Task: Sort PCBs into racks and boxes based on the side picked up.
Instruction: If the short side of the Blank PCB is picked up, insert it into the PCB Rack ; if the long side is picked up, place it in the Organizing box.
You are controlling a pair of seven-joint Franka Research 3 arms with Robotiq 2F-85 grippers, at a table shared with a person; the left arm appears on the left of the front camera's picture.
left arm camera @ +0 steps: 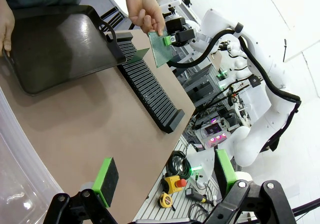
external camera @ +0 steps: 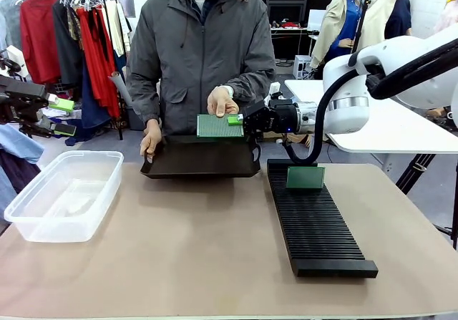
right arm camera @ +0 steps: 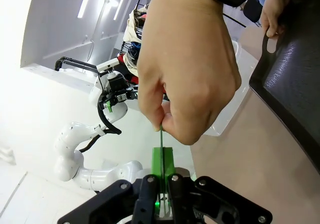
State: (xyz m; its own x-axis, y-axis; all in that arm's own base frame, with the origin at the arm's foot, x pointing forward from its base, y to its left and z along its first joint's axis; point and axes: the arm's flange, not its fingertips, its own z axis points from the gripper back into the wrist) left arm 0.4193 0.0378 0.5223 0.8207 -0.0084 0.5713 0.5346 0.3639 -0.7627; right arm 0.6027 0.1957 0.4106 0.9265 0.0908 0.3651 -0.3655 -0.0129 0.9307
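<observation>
PCBs number two as far as we can see. One (external camera: pixel 305 177) stands upright in a slot near the far end of the long black rack (external camera: pixel 318 227), which lies on the right half of the surface (external camera: pixel 179 255). The other PCB (external camera: pixel 217 126) is in the air at the far edge, above the black tray (external camera: pixel 200 159). The person's hand (external camera: pixel 222 102) pinches it from above, and their other hand (external camera: pixel 150 139) rests on the tray's handle.

Our right jaws are clenched on that board's edge. In the right wrist view the thin green board (right arm camera: pixel 161 143) runs edge-on between the two green pads (right arm camera: pixel 163 160), straight up into the person's fingers (right arm camera: pixel 172 126). So both parties hold it at once, and we judge this a handover not yet completed.

Our left jaws are released. In the left wrist view the pads (left arm camera: pixel 106 180) stand wide apart with nothing between them. In the front view the left arm (external camera: pixel 28 105) waits off the surface, near the clear tub (external camera: pixel 43 223).

We make out no board in the tub, and the tray looks bare. We judge the task to be early: one board racked, one being passed, none boxed. Left to do are the person's release, then placing this board in rack or tub. We cannot tell how many boards remain.
</observation>
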